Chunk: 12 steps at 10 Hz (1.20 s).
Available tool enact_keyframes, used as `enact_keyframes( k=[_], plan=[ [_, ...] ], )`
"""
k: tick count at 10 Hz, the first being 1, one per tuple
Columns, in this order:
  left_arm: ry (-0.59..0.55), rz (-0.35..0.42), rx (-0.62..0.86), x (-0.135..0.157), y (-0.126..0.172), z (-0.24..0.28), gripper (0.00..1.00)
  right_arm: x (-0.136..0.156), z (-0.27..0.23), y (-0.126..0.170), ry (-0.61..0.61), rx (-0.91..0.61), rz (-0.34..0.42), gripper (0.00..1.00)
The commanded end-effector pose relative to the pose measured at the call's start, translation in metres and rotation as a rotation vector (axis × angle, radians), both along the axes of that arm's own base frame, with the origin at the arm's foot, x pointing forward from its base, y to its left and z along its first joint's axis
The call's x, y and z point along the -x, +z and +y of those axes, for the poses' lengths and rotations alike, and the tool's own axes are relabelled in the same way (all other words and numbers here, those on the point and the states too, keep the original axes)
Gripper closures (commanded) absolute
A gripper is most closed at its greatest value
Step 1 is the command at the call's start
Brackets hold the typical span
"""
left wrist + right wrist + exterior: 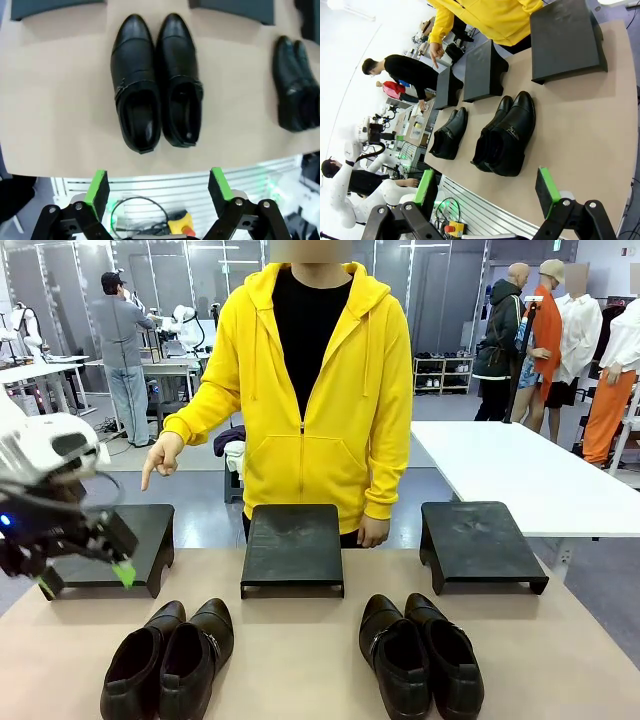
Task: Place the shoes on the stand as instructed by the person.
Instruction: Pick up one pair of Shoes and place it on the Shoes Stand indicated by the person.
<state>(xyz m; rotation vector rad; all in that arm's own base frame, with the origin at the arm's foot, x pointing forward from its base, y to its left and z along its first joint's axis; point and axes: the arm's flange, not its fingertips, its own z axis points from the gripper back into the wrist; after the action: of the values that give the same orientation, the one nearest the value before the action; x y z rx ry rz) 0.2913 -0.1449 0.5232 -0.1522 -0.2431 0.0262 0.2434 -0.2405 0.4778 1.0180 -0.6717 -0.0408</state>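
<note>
While the left gripper (86, 580) hangs over the near-left table corner, in front of the left stand (150, 530), its green-padded fingers (99, 186) are spread wide with nothing between them. The right gripper (486, 182) sits off the near table edge, fingers likewise apart and empty.

Both pairs of shoes are on the tan table (300, 660), near side, none on a stand. The left pair (170, 655) lies near the gap between the left stand and the middle stand (293, 545). The right pair (420, 655) lies near the gap between the middle stand and the right stand (480, 540). All are glossy black leather, slip-on dress style with a strap over the instep, each pair's two shoes touching side by side, toes pointing far toward the stands. A small metal fitting shows on the right pair's side in the right wrist view.

The person (320, 390), in a yellow hoodie, stands at the far side behind the middle stand. One hand (160, 455) points its index finger down over the left stand.
</note>
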Motion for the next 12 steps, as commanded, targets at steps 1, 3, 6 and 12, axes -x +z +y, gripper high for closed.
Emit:
enact_keyframes(
  k=[1,3,6,12],
  plan=[
    [0.09,-0.009,-0.049,0.003,-0.039,-0.02,0.0,0.001,-0.001,0.001,0.003,-0.007,-0.014,0.0],
    [0.078,0.017,-0.035,0.006,-0.07,-0.033,0.0,0.001,-0.001,0.001,0.003,-0.007,-0.014,0.0],
    [0.104,0.066,-0.028,0.001,-0.105,-0.038,0.0,0.001,-0.001,0.001,0.003,-0.007,-0.014,0.0],
    [0.077,0.078,-0.038,-0.001,-0.164,-0.034,0.0,0.001,-0.001,0.001,0.003,-0.007,-0.014,0.0]
  ],
)
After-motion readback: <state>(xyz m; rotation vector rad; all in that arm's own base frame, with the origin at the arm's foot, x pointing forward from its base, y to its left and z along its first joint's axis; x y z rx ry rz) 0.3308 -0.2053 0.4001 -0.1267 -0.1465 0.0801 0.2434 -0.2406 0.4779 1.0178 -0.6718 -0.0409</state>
